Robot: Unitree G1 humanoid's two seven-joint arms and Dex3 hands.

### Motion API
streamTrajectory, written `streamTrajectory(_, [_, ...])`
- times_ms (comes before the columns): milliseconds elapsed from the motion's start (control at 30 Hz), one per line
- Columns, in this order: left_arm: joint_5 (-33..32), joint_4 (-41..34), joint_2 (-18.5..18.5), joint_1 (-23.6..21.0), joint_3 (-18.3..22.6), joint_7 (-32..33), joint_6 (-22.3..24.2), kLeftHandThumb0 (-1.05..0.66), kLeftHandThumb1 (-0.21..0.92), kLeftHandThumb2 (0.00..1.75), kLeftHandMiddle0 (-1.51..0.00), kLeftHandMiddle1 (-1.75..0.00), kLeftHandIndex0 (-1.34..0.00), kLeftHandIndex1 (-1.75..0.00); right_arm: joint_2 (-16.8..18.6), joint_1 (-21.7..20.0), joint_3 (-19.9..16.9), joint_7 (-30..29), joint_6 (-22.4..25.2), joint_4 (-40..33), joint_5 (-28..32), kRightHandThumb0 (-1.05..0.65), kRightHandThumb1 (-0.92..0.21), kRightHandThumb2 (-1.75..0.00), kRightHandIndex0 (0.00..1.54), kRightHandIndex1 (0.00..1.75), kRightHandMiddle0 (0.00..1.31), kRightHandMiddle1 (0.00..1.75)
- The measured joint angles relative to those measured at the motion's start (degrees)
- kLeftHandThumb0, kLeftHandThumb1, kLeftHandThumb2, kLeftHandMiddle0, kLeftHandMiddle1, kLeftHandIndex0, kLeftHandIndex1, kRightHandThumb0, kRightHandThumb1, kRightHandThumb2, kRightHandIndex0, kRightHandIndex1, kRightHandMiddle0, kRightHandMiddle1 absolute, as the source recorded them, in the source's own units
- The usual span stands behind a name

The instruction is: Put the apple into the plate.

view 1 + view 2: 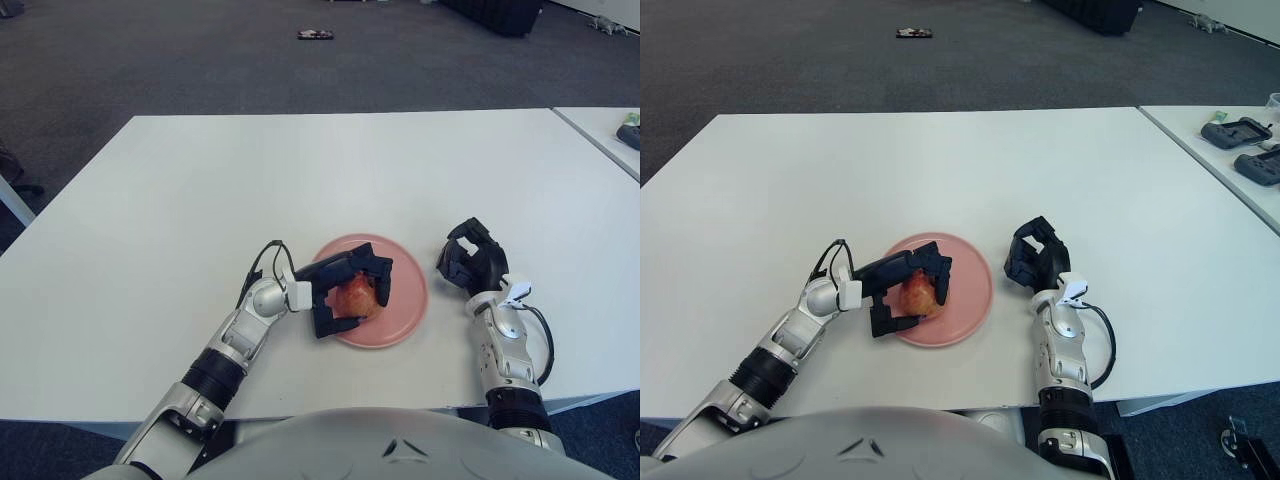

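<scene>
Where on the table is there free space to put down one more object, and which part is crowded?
Free: the wide far half of the table beyond the plate, and the near left corner. Crowded: the near middle, where the left hand holds the apple over the plate, with the right hand close beside.

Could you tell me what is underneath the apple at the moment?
The pink plate lies under the apple, which the left hand grips. Its fingers hide the contact, so touching is unclear. The right hand shows right of the plate.
</scene>
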Motion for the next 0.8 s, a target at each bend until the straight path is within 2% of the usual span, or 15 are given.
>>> streamTrajectory(267, [1.1,1.6,-0.6,0.0,0.0,1.7,-3.1,0.0,-0.08,1.71,-0.97,-1.57,-0.68,-1.75,0.0,0.0,0.1,-0.4,0.5,-0.3,0.0,-0.44,-0.43,-1.19,0.95,1.75,0.52,1.75])
streamTrajectory(400, [2.5,2.3,-0.9,0.0,0.0,3.5,-4.6,0.0,-0.05,1.69,-0.92,-1.62,-0.66,-1.75,-0.1,0.0,0.2,-1.0,2.2,-1.2,-0.1,-0.44,-0.44,-1.17,0.93,1.75,0.51,1.75])
streamTrajectory(533, [4.2,2.5,-1.2,0.3,0.0,5.6,-5.4,0.0,-0.03,1.68,-0.87,-1.72,-0.68,-1.68,-0.2,0.0,0.3,-1.9,3.2,-1.7,-0.5,-0.44,-0.45,-1.16,0.93,1.75,0.5,1.75])
streamTrajectory(600, [4.7,2.5,-1.3,0.5,0.0,6.4,-5.5,0.0,0.07,1.56,-0.79,-1.73,-0.63,-1.63,-0.2,0.0,0.3,-2.2,3.5,-1.9,-0.9,-0.44,-0.46,-1.15,0.91,1.75,0.5,1.75])
streamTrajectory(733, [4.5,1.9,-1.6,1.1,0.1,7.1,-4.4,0.0,0.44,1.1,-0.51,-1.74,-0.43,-1.55,-0.2,0.0,0.3,-2.9,4.5,-2.3,-1.0,-0.43,-0.46,-1.14,0.9,1.75,0.5,1.75])
streamTrajectory(767, [4.3,1.7,-1.7,1.2,0.2,7.2,-4.1,-0.13,0.35,1.18,-0.33,-1.68,-0.28,-1.53,-0.1,0.0,0.3,-3.0,4.7,-2.4,-1.0,-0.43,-0.46,-1.14,0.89,1.75,0.49,1.75])
streamTrajectory(800, [4.1,1.5,-1.7,1.3,0.2,7.2,-3.7,-0.24,0.27,1.23,-0.21,-1.48,-0.18,-1.44,-0.1,0.0,0.3,-3.1,4.8,-2.4,-1.0,-0.43,-0.46,-1.14,0.89,1.75,0.49,1.75])
